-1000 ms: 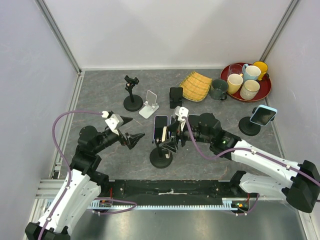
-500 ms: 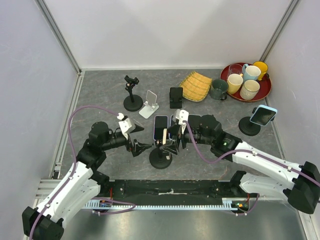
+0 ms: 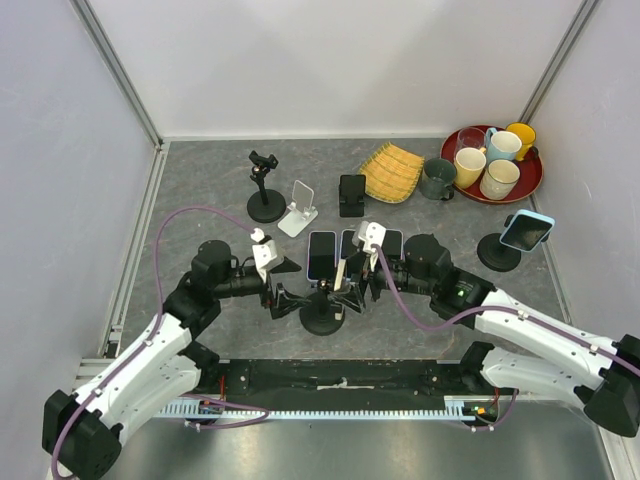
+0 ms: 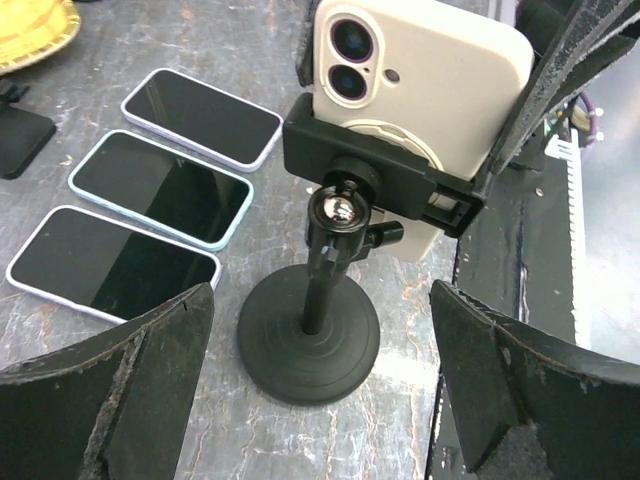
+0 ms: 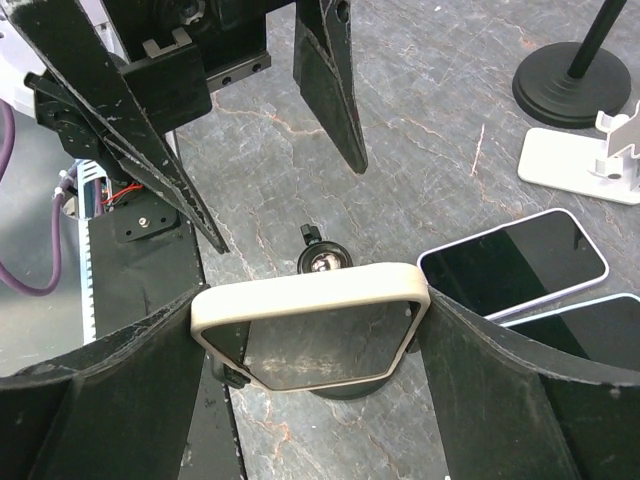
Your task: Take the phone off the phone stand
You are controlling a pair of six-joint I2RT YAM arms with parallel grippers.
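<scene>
phone (image 4: 420, 95) in a cream case sits clamped in the black cradle of the phone stand (image 4: 310, 345), back and twin camera lenses facing the left wrist view, low and centre in the top view. the cradle rides on a ball joint atop a short pole rising from a round black base on the grey desk (image 3: 200, 200).

right end effector (image 5: 310, 300) reaches in from the right of the top view, and its two fingers (image 5: 100, 400) sit along the phone's two long sides. in the left wrist view one of those dark fingers lies along the phone's right edge.

left end effector (image 4: 320, 300) comes from the left of the top view with its fingers spread wide. the stand's base shows between them in its own wrist view, and neither finger touches it.

three phones (image 4: 160, 188) lie flat and screen up in a row on the desk just behind the stand, side by side.

further back in the top view are a small white stand (image 3: 298, 207), an empty black stand (image 3: 264, 190) and a yellow woven mat (image 3: 390, 172). a red tray (image 3: 530, 185) of mugs (image 3: 499, 178) fills the upper right corner. another phone on its own stand (image 3: 527, 230) sits at the right edge.
</scene>
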